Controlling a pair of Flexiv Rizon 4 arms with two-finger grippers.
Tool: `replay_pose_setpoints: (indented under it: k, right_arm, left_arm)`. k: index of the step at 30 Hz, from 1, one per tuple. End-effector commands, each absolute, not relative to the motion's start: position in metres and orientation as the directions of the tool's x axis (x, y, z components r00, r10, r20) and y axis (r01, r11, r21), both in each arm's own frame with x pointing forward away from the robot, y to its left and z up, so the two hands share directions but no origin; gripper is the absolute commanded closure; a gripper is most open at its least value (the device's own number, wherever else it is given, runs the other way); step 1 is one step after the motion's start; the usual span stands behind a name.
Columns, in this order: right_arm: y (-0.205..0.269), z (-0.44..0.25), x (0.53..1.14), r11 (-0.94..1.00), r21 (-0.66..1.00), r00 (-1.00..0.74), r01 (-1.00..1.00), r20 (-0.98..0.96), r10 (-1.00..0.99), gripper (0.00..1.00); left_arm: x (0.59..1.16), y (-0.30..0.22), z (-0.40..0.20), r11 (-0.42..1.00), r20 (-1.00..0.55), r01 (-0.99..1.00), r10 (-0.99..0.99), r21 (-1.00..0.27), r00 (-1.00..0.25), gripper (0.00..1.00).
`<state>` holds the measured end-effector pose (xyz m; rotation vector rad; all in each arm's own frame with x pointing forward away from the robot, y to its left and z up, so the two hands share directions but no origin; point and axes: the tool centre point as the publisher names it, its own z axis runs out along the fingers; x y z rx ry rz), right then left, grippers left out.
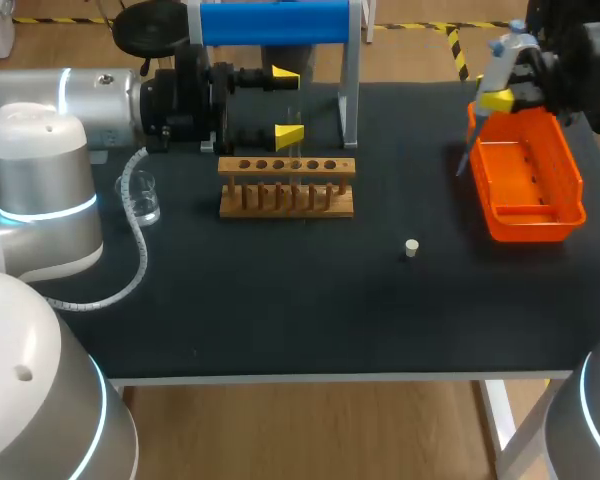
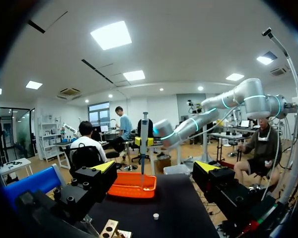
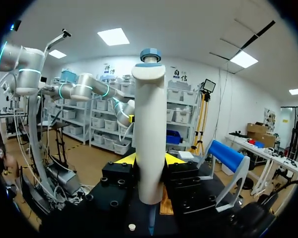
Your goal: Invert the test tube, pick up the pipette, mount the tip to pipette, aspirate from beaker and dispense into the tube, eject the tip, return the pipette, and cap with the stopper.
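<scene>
The right end effector point(image 3: 149, 159) is clenched on the pipette point(image 1: 507, 58); in the right wrist view its two yellow tips press against opposite sides of the white body. The pipette is held upright with its blue-capped head at 12 o'clock and its thin lower end at 6 o'clock. In the head view it hangs at the far left corner of the orange tray point(image 1: 570, 195), which lies at about 2 o'clock from the middle of the table point(image 1: 280, 320).

The left end effector point(image 1: 288, 104) is released. Its yellow tips stand wide apart with nothing between them, just above the far side of the wooden rack point(image 1: 287, 200).

The rack sits at about 11 o'clock from the table's middle. A faint clear test tube point(image 1: 296, 150) appears to stand upright in one of its holes, though its outline is hard to make out.

A small glass beaker point(image 1: 142, 198) stands at 9 o'clock from the rack, near the left arm's coiled cable. The pale stopper point(image 1: 411, 248) rests alone on the dark surface at about 4 o'clock from the rack, well apart from both the rack and the tray.

A stand carrying a blue cylinder point(image 1: 275, 22) is at 12 o'clock, behind the rack.
</scene>
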<state>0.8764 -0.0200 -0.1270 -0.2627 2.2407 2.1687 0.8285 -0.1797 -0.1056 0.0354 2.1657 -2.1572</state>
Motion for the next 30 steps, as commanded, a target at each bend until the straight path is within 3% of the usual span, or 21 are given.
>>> replay_pose_setpoints:
  k: [1, 30]
  right_arm:
    - [-0.051, -0.129, 0.89, -0.018, 0.994, -0.983, -0.111, -0.113, -0.147, 1.0]
    - [-0.149, -0.139, 0.924, -0.024, 0.991, -0.974, -0.132, -0.134, -0.182, 1.0]
  left_arm:
    - [0.829, -0.181, -0.106, 0.004, -0.077, 0.077, -0.046, -0.997, -0.996, 0.0]
    - [0.829, -0.181, -0.106, 0.004, -0.077, 0.077, -0.046, -0.997, -0.996, 0.0]
